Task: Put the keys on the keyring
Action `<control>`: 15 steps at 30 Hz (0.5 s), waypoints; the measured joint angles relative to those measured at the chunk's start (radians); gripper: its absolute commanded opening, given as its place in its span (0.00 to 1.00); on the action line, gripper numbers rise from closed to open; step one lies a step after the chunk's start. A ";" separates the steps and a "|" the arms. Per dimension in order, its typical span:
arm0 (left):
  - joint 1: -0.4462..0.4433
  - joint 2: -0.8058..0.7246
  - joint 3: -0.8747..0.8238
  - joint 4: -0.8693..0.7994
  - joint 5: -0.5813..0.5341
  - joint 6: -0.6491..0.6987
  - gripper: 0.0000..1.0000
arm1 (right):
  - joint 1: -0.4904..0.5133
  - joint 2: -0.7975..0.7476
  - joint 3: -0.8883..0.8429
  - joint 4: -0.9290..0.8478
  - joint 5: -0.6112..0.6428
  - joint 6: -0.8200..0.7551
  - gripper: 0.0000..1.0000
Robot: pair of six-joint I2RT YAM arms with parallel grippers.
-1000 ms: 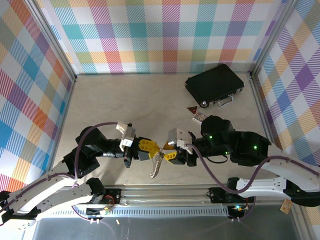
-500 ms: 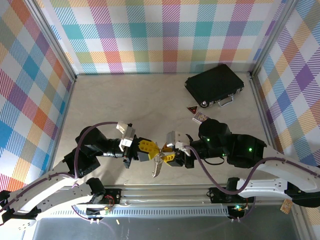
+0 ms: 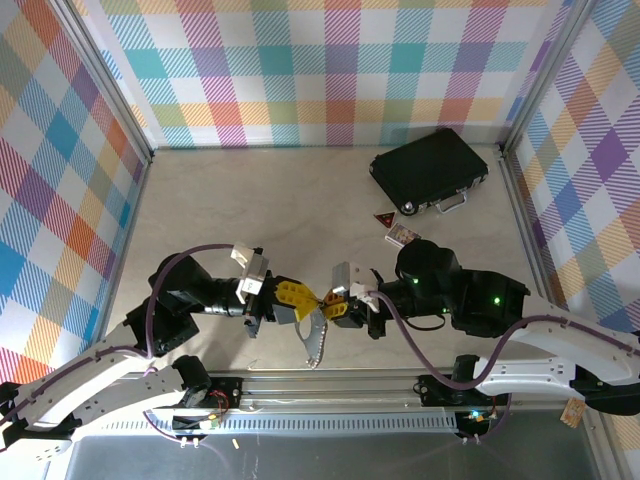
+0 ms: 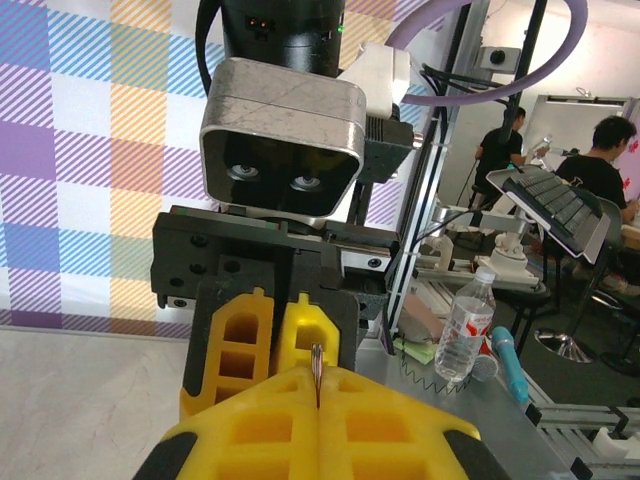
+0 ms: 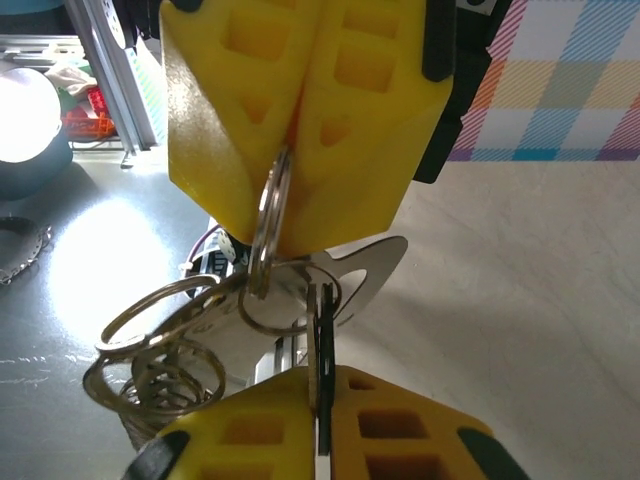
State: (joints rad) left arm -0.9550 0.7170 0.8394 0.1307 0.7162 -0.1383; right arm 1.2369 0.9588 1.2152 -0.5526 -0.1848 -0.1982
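Observation:
Above the table's near edge my two grippers meet tip to tip. My left gripper [image 3: 306,297] is shut on the keyring [image 5: 268,215], a thin silver loop whose edge shows between its yellow fingers [image 4: 317,362]. Facing it, my right gripper [image 3: 326,304] is shut on a flat silver key [image 5: 318,325], held edge-on just below the ring. In the right wrist view a second flat silver piece [image 5: 375,268] and several linked rings [image 5: 160,350] hang from the keyring. From above, that bunch [image 3: 316,340] dangles below the two grippers.
A black case [image 3: 428,168] lies at the back right of the table. Closer in, a small patterned card [image 3: 402,235] and a small red triangular piece [image 3: 384,218] rest on the tabletop. An aluminium rail [image 3: 330,385] runs along the near edge. Checked walls close three sides.
My right gripper has moved slightly left and closed on the key. The hanging bunch has swung under the grippers. My left gripper has stayed shut and nearly still.

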 measured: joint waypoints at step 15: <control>0.000 -0.006 0.006 -0.127 -0.043 0.080 0.00 | 0.000 -0.005 0.000 -0.021 0.049 -0.005 0.00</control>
State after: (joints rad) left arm -0.9550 0.7113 0.8452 0.0040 0.6731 -0.0578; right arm 1.2369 0.9543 1.2152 -0.5735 -0.1356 -0.2028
